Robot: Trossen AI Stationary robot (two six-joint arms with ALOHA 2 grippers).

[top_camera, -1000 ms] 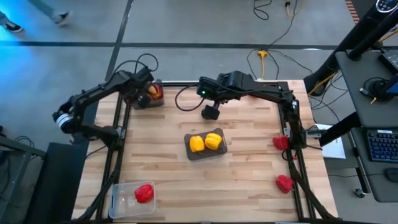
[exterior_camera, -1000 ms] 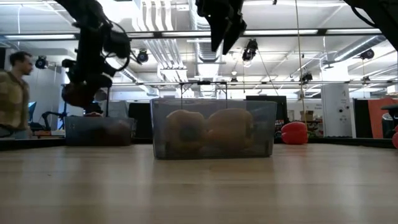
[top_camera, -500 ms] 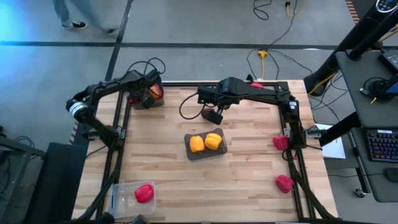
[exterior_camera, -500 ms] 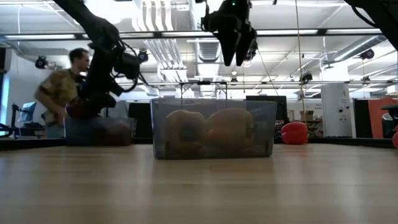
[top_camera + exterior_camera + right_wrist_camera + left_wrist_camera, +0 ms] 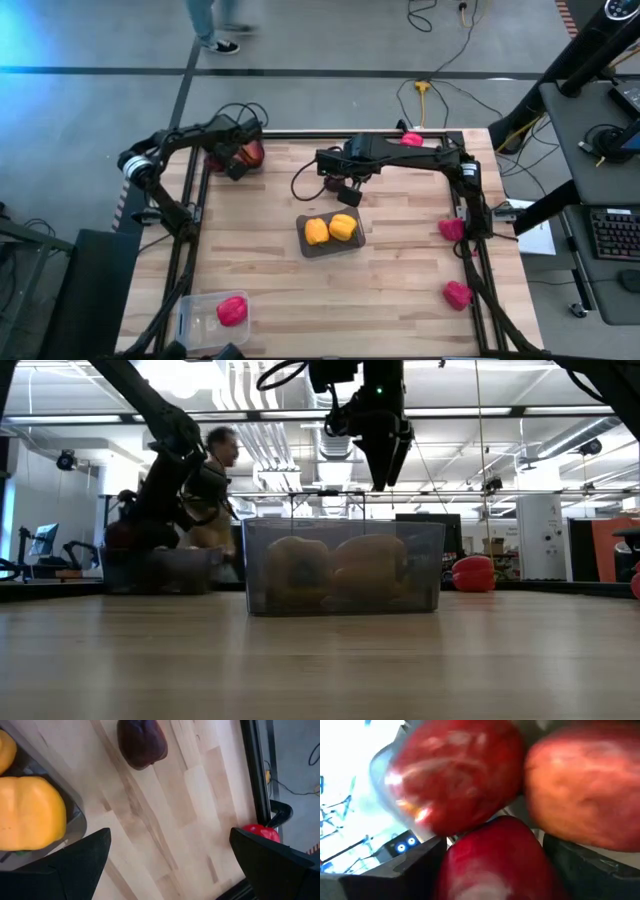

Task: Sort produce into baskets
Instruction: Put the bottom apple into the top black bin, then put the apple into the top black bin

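The produce looks like toy-smooth, glossy fruit: judged by the sheen, apples and peppers alike are probably light, stiff-skinned and slippery, so a tool should close across the widest girth of the body, not on a lobe or stem end where it could squirt out. The lobed peppers seem to offer flat flanks to pinch; the apples are rounder and likelier to roll on the bench (image 5: 400,270).

The left tool (image 5: 237,160) sits over the grey basket (image 5: 250,166) at the far left corner. Its wrist view is filled with a dark-red apple (image 5: 490,860) lying between its fingers, with a red apple (image 5: 450,770) and a red-yellow apple (image 5: 585,785) crowded just beyond; the fingers look partly spread, but whether they grip that apple or have let it go cannot be told.

The right tool (image 5: 348,192) hangs above the bench just behind the middle basket (image 5: 330,245), jaws spread wide and empty (its wrist view shows bare wood between the fingers). That basket holds two yellow peppers (image 5: 330,228), side by side. A clear basket (image 5: 195,318) at the near left corner holds one red pepper (image 5: 231,309). Loose red peppers lie along the right edge (image 5: 451,228) (image 5: 457,294), another at the far edge (image 5: 411,139).
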